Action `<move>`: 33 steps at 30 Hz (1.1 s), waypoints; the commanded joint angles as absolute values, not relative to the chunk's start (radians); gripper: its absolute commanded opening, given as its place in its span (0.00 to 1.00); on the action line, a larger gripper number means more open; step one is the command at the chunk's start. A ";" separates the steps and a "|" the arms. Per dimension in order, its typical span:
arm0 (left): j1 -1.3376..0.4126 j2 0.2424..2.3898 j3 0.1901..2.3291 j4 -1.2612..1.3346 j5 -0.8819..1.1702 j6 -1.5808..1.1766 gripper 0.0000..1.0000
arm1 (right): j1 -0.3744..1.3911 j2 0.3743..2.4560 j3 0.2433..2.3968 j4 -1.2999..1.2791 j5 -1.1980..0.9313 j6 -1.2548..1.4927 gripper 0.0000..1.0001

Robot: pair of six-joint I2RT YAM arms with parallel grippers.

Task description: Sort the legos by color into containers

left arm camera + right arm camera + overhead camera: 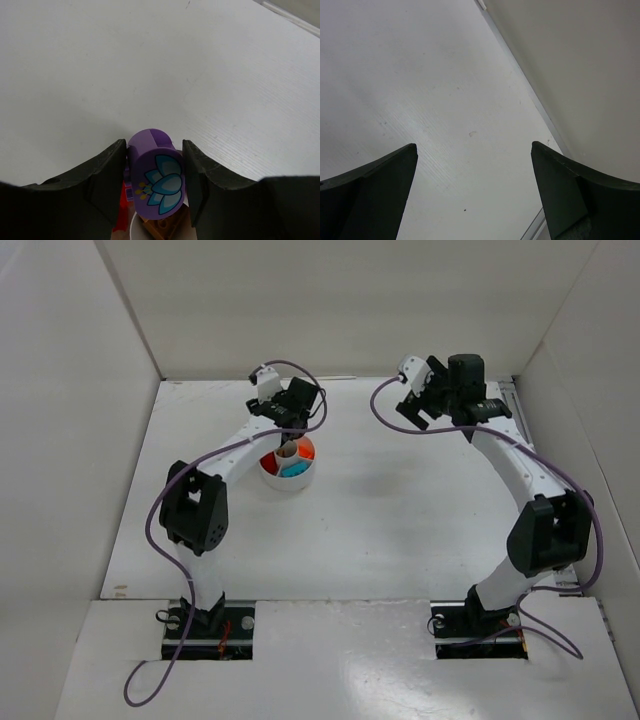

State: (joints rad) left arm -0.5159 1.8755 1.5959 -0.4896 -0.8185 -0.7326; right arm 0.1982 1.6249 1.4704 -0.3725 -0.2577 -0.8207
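The left hand (153, 160) is clenched on a purple lego (156, 180), a round-topped piece with a teal lotus flower printed on its face. Both dark fingers (107, 175) press against the piece's sides. In the top view this hand (289, 446) hangs over the white dish (285, 483), which sits on the counter (400, 520) left of centre and closer to the far edge than to the near one. Red (268, 461), orange (306, 449) and teal (296, 469) legos show in separate wedges of the dish. In the left wrist view a tan lego (162, 227) lies directly beneath the held piece, inside the dish's white rim (133, 227).

The right hand (473, 146) is spread wide with nothing between its fingers (375, 185). It hangs above bare counter near the far right corner (418, 410), well apart from the dish.
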 commanded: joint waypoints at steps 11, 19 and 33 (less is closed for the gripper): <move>-0.551 1.813 1.341 -0.097 -0.911 -0.614 0.29 | 0.207 1.571 1.466 -0.350 -0.262 -0.836 1.00; -0.584 1.730 1.244 0.002 -0.923 -0.588 0.31 | 0.207 1.571 1.466 -0.350 -0.262 -0.836 1.00; -0.673 1.736 1.266 -0.037 -0.950 -0.600 0.51 | 0.207 1.580 1.467 -0.341 -0.272 -0.836 1.00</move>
